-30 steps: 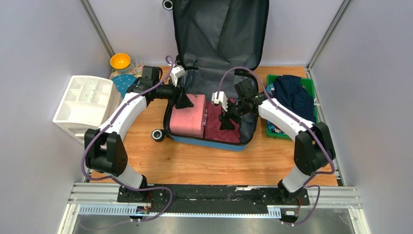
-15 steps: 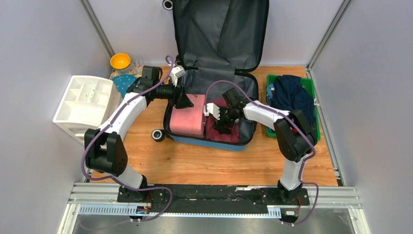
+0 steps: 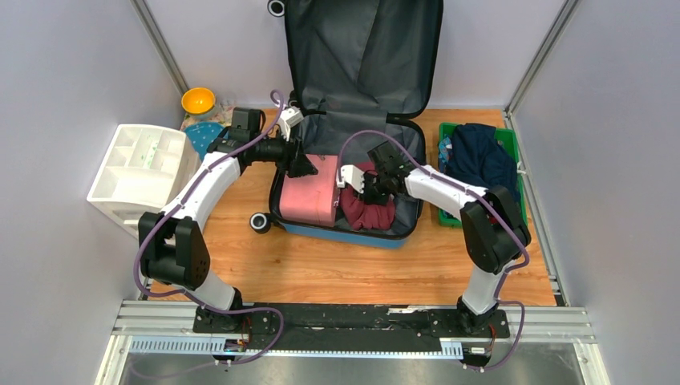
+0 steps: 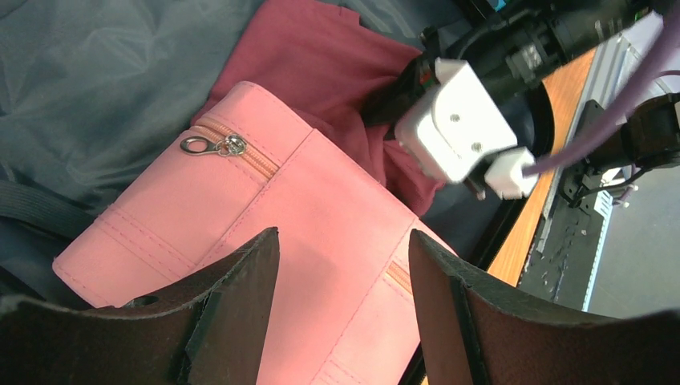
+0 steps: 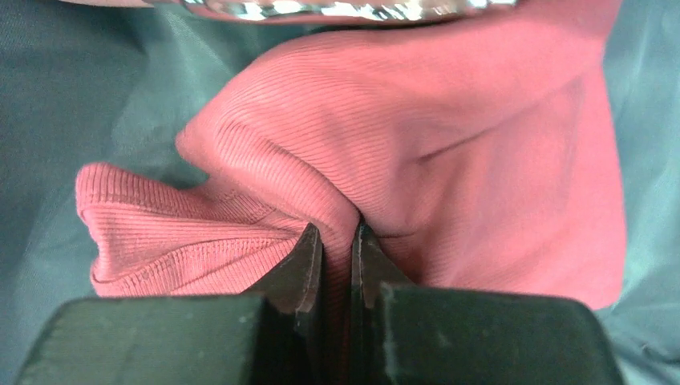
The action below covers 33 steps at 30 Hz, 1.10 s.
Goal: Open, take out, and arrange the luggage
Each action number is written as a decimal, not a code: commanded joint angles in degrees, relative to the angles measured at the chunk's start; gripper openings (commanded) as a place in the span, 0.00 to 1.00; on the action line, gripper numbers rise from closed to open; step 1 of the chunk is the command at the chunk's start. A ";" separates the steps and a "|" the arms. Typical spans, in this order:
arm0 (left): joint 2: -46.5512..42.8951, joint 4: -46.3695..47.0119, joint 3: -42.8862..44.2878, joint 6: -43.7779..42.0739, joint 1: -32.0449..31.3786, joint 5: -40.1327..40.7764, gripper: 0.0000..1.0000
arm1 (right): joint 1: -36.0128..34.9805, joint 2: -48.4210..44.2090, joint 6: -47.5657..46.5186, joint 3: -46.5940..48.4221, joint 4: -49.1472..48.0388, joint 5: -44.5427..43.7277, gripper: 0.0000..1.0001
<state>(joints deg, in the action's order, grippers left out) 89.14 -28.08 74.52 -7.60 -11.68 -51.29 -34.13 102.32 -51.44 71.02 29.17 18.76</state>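
Note:
The luggage (image 3: 365,56) lies open at the table's middle, its grey-lined lid leaning on the back wall and its blue shell edge (image 3: 345,233) facing me. A pink zipped bag (image 3: 309,192) (image 4: 321,216) fills the left half of the base. Beside it lies a dark red ribbed garment (image 3: 367,210) (image 5: 449,144), bunched up. My left gripper (image 3: 303,167) (image 4: 345,241) hovers open just above the pink bag, holding nothing. My right gripper (image 3: 377,188) (image 5: 337,233) is shut on a fold of the red garment.
A white compartmented organiser (image 3: 144,168) stands at the left. A green tray (image 3: 446,215) holding dark blue clothes (image 3: 479,156) sits right of the luggage. An orange bowl (image 3: 197,100) is at the back left. A black wheel (image 3: 260,223) sticks out near the luggage's front left corner.
My right gripper came down onto the red garment and closed on it, gathering the cloth into a bunch. The left arm has stayed still.

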 commanded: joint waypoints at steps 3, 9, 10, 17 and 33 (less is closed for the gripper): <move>-0.46 1.97 1.07 0.12 0.43 -2.50 0.68 | 5.30 -1.78 6.01 9.83 5.72 4.35 0.00; -0.81 2.85 0.36 0.30 0.43 -2.77 0.68 | 7.67 -1.78 3.28 11.33 7.22 4.00 0.00; -0.90 2.85 0.36 0.39 0.52 -2.85 0.68 | 7.85 -1.60 1.71 11.50 8.26 3.91 0.00; -0.99 2.85 0.27 0.56 0.78 -3.03 0.68 | 8.11 1.20 -3.14 10.72 10.48 0.59 0.00; -1.96 3.73 -1.04 0.74 1.40 -3.20 0.68 | 15.66 -1.95 6.87 26.08 14.15 11.11 0.00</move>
<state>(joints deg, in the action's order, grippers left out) 89.14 -26.87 74.37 -7.18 -10.70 -52.75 -21.23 105.75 -48.73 89.78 41.28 23.75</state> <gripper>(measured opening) 0.683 0.093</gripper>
